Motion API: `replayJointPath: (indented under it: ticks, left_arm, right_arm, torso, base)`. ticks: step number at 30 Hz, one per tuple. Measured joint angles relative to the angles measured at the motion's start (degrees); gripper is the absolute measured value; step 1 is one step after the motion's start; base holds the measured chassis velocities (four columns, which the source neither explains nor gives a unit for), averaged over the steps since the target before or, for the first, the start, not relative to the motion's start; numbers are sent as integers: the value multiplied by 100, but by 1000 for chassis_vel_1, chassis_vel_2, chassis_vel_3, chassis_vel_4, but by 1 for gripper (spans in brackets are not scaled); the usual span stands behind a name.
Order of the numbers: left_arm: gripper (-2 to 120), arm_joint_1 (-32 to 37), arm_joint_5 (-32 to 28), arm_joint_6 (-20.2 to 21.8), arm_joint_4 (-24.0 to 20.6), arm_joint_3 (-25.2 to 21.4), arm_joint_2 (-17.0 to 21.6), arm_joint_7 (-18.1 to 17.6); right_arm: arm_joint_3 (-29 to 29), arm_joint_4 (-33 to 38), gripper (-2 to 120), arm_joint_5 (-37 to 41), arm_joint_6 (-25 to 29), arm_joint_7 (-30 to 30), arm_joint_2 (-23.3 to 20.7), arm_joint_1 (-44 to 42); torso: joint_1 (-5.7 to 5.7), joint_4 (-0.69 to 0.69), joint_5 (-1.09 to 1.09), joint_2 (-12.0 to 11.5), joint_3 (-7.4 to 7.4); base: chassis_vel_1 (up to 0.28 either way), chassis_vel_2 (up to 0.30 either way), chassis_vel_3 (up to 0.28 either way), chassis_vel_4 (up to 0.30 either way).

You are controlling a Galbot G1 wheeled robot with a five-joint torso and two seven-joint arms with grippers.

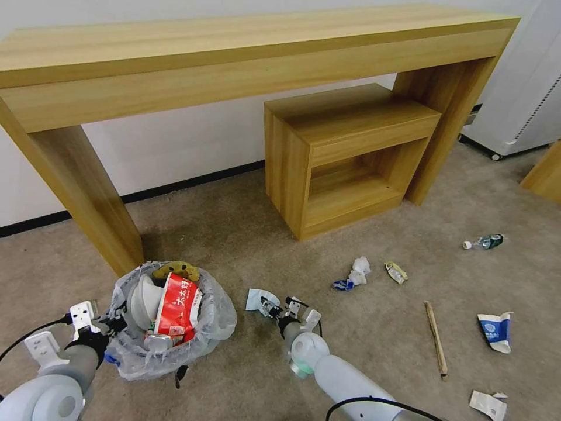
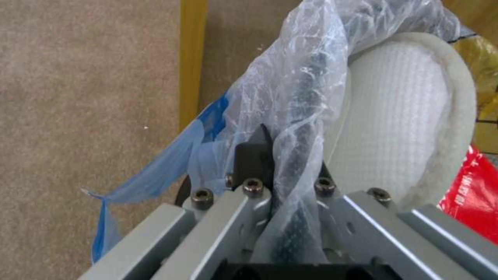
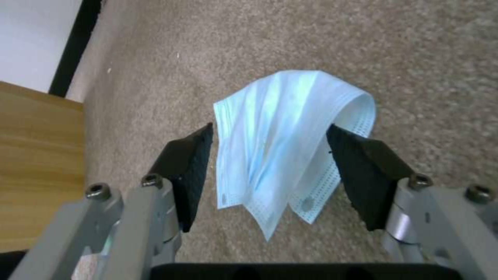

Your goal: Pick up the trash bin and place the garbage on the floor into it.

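Far left, low in the head view: left gripper [image 1: 108, 321] clamped on the bagged rim of the trash bin [image 1: 169, 318], fingers pinched together over crinkled clear plastic [image 2: 290, 101] in the left wrist view, a blue strip of bag [image 2: 155, 167] trailing beside them. Inside the bin already: a white slipper [image 2: 399, 116], a red wrapper [image 1: 177, 307], a crushed can [image 1: 158, 342], something yellow at the back rim. Whether the bin stands on the floor [image 1: 234, 234] or hangs just off it, impossible to tell.

Just right of the bin: a pale blue face mask [image 3: 283, 144] on the carpet, right gripper [image 1: 280, 307] straddling it, fingers [image 3: 189, 171] spread wide with the mask between them, not touching either pad. Long axis of the folded mask running in line with the gripper's reach, so across the closing direction; folded edge on the far side, loose corners toward the wrist. Probably only a short drop and a squeeze needed. Mask small in the head view, partly behind the gripper.

Farther right, well apart, nearer the right arm: crumpled paper [image 1: 357, 272], small wrapper [image 1: 396, 272], wooden stick [image 1: 436, 339], clear bottle [image 1: 484, 241], blue-white carton [image 1: 497, 330], a white scrap [image 1: 487, 404] near the lower edge
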Motion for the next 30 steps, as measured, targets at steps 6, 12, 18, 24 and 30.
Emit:
replayJointPath:
  ticks: [6,12,18,24,30]
  left_arm:
    - [1,2,-26,-1,-105,28,-6,4]
    - [1,31,-22,-3,-160,41,-41,20]
    - [1,66,-23,-30,-201,39,-44,35]
    - [1,116,-16,-82,-222,40,-51,80]
    - [1,126,-10,-103,-234,39,-32,96]
  right_arm:
    - [-32,-201,56,-92,-35,3,121,88]
    - [-73,-417,51,-236,-58,47,260,135]
    - [-86,-489,35,-324,-72,13,274,146]
    - [-97,-550,9,-456,-68,-6,279,146]
    - [-146,-439,0,-547,-5,-56,169,127]
  torso:
    - [0,-1,0,0,0]
    - [0,0,0,0,0]
    - [0,-1,0,0,0]
    - [0,0,0,0,0]
    - [0,0,1,0,0]
  base:
    - [0,0,0,0]
    - [0,0,0,0]
    - [0,0,0,0]
    - [0,0,0,0]
    - [0,0,0,0]
